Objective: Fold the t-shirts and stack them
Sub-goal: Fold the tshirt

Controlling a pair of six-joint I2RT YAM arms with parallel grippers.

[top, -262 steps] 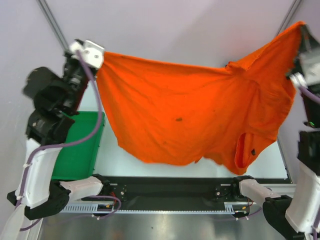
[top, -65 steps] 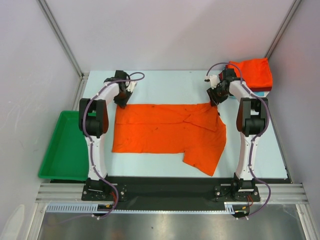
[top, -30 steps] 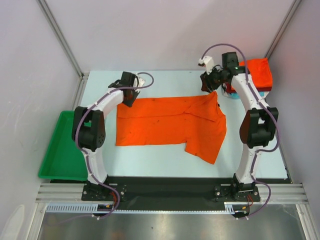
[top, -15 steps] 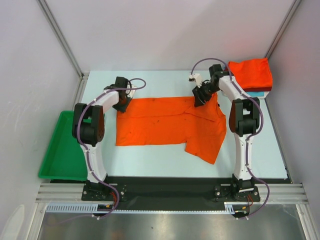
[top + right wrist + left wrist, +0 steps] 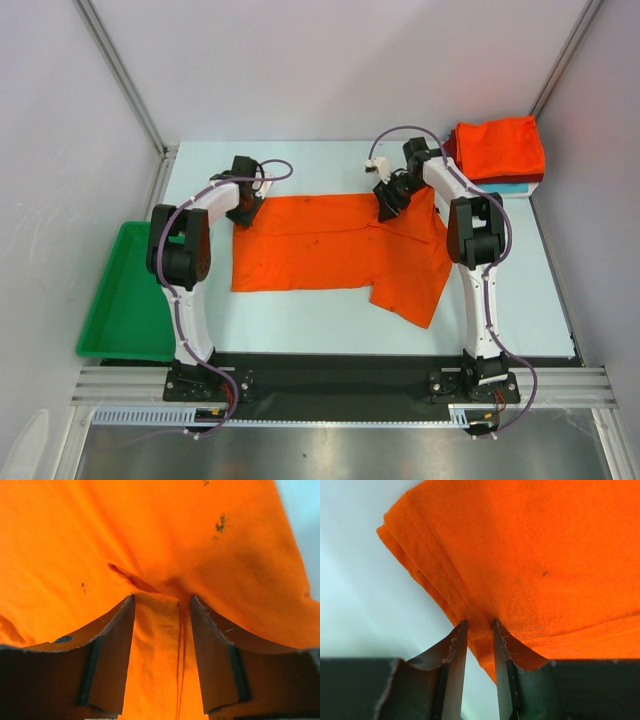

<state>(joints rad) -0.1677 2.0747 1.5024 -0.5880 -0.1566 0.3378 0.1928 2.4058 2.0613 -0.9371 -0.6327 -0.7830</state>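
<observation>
The orange t-shirt (image 5: 330, 245) is now laid flat on the table (image 5: 300, 320); seconds ago it was hung in the air between both arms. In the last half second the right gripper (image 5: 387, 207) has been slid leftward along the shirt's far edge, and a ridge of cloth lies between its closing fingers. The far left corner hem is under the part-open left gripper (image 5: 242, 208). The green tray (image 5: 120, 300) is seen at the left edge, apart from the shirt. The folded stack (image 5: 500, 148), orange-red on top, is seen at the far right corner.

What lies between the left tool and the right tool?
Only the orange t-shirt: its far edge runs flat from the left tool to the right tool. The top view shows it.
</observation>
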